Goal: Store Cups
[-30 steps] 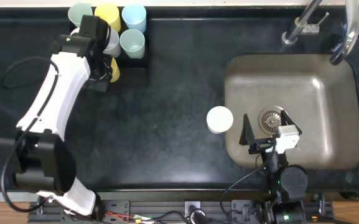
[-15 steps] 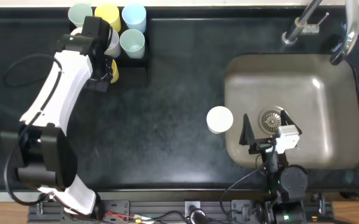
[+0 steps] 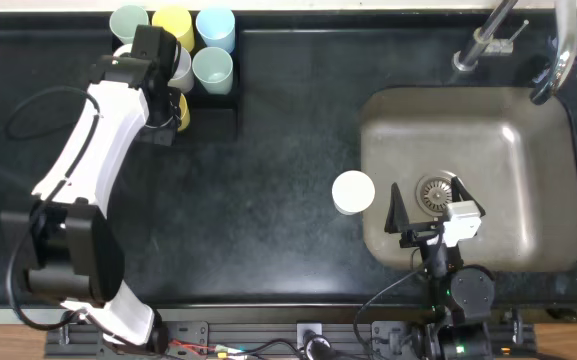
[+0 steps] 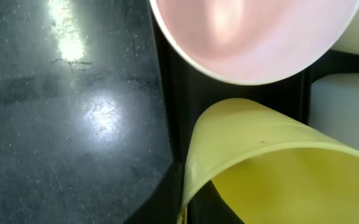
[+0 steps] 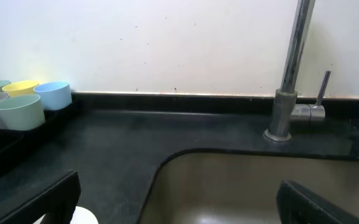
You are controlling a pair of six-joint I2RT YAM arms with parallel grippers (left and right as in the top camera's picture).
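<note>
Top view shows you the left claw [image 3: 168, 112] at the black tray [image 3: 218, 118], which sits on the dark surface [image 3: 268, 230] well apart from the sink [image 3: 528, 140], on the left arm's side of it. The tray holds a group of upright cups: green [image 3: 128, 20], yellow [image 3: 173, 22], blue [image 3: 215, 25] and mint [image 3: 211, 68].

Left wrist view gives you the grip. The left claw is clenched on the yellow cup [image 4: 260, 155], with the cup's wall between its two dark fingers. This cup is tilted and lies at the tray edge nearest the arm bases. A pink cup [image 4: 254, 37] stands just beside it in the tray.

Note the white cup [image 3: 353, 191]. It stands alone on the surface, just beside the sink rim, on the side facing the tray.

Check the right claw [image 3: 428, 200]. It hangs over the sink basin near the drain [image 3: 434, 190], fingers spread wide and grasping nothing. Right wrist view shows the faucet [image 5: 294, 68] behind the sink.
</note>
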